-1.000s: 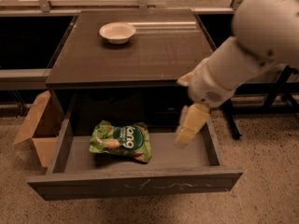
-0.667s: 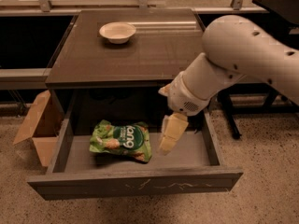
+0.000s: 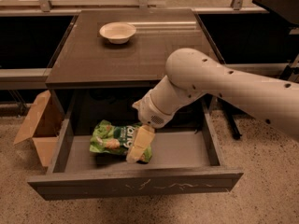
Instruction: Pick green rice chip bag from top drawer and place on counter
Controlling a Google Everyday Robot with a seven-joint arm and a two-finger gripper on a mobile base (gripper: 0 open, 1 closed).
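The green rice chip bag (image 3: 112,138) lies flat on the left half of the open top drawer (image 3: 182,152). My gripper (image 3: 138,148) reaches down into the drawer from the right and hangs over the bag's right end, covering part of its logo. The arm crosses the frame from the right. The counter (image 3: 140,55) is the dark glossy top of the cabinet above the drawer.
A white bowl (image 3: 117,32) stands at the back of the counter. An open cardboard box (image 3: 39,127) sits on the speckled floor left of the cabinet. Dark table legs (image 3: 231,120) stand to the right.
The arm has swung left and down; the gripper moved from the drawer's right side to over the bag's right end. The bag has not moved.
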